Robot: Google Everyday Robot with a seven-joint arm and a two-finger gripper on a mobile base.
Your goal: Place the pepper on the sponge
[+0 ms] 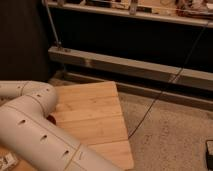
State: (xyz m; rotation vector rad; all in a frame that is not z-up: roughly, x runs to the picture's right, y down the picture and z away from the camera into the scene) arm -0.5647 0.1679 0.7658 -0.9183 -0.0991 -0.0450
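Note:
My white arm (35, 125) fills the lower left of the camera view and lies across the left side of the wooden table (95, 112). The gripper is out of view past the left edge and does not show. Only a thin reddish sliver of the bowl (52, 119) peeks out at the arm's right edge. The pepper and the sponge are both hidden or out of view.
A black cable (160, 95) runs across the speckled floor (170, 135) to the table's right edge. A grey metal rail (140, 67) and dark shelving stand behind the table. A dark object (209, 150) sits at the right edge.

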